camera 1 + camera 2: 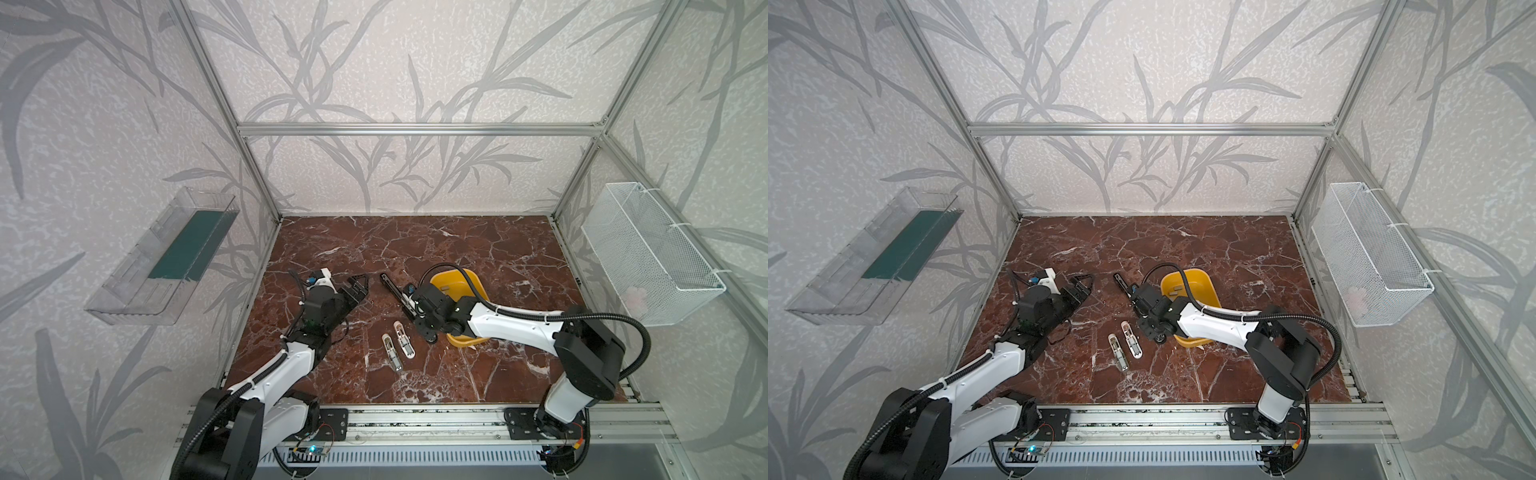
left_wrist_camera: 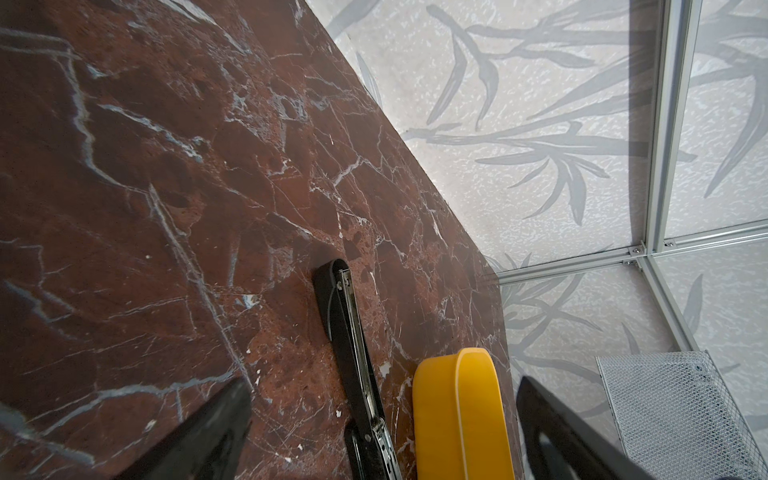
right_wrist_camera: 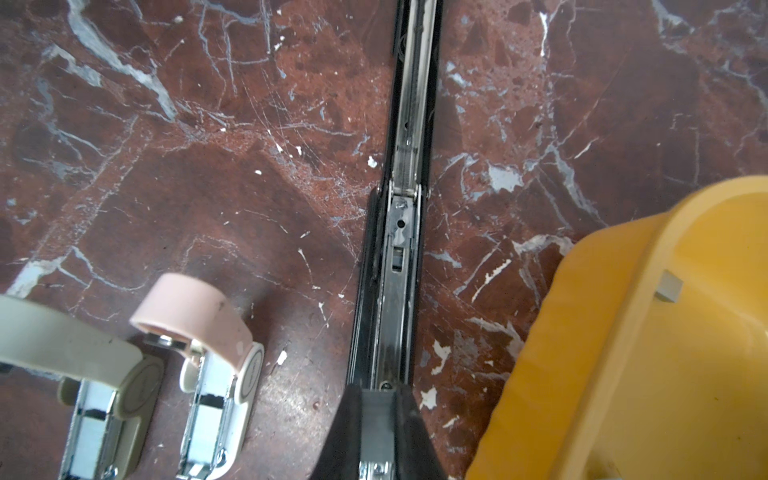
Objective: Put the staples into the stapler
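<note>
Right wrist cam: my right gripper (image 3: 376,411) is clamped tight on a grey strip of staples above the black stapler (image 3: 409,124). The stapler lies flipped open flat on the marble table (image 3: 166,187), metal rail facing up. As for the other staples (image 3: 668,287), one grey strip sits inside the yellow tray (image 3: 582,332), just beside the stapler and apart from my fingers. In both top views grey strips show in that tray, w/ my right arm reaching over its front part. My left gripper (image 1: 360,287) is spread wide w/ nothing in it, low over the table, on the opposite side of the stapler from the tray. Two mini staplers (image 1: 404,340) lie open closer to the front edge.
</note>
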`<move>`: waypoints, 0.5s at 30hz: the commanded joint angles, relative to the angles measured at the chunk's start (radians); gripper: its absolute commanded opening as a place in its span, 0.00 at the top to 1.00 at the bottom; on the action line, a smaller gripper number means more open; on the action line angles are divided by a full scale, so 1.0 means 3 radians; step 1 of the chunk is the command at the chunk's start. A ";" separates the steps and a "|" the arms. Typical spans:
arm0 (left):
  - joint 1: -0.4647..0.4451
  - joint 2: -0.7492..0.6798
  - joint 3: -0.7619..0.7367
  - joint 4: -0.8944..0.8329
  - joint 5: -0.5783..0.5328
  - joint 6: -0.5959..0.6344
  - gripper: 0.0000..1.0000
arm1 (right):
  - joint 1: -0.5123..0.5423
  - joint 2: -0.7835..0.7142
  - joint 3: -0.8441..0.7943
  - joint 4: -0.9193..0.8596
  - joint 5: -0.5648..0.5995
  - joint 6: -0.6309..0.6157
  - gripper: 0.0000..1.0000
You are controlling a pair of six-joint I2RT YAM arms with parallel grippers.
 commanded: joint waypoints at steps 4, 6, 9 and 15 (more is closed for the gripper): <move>-0.0004 0.0012 0.0105 0.0096 0.0014 -0.0048 0.01 | -0.0020 0.0135 0.0093 -0.0086 0.0029 -0.0032 1.00; -0.0001 0.0014 0.0104 0.0098 0.0017 -0.0051 0.01 | -0.0025 0.0147 0.0108 -0.0095 0.0044 -0.0035 1.00; 0.0001 0.0022 0.0106 0.0105 0.0015 -0.0053 0.01 | -0.0027 0.0170 0.0124 -0.0119 0.0066 -0.0035 1.00; -0.0004 0.0042 0.0108 0.0115 0.0024 -0.0058 0.01 | -0.0033 0.0146 0.0125 -0.0120 0.0072 -0.0029 1.00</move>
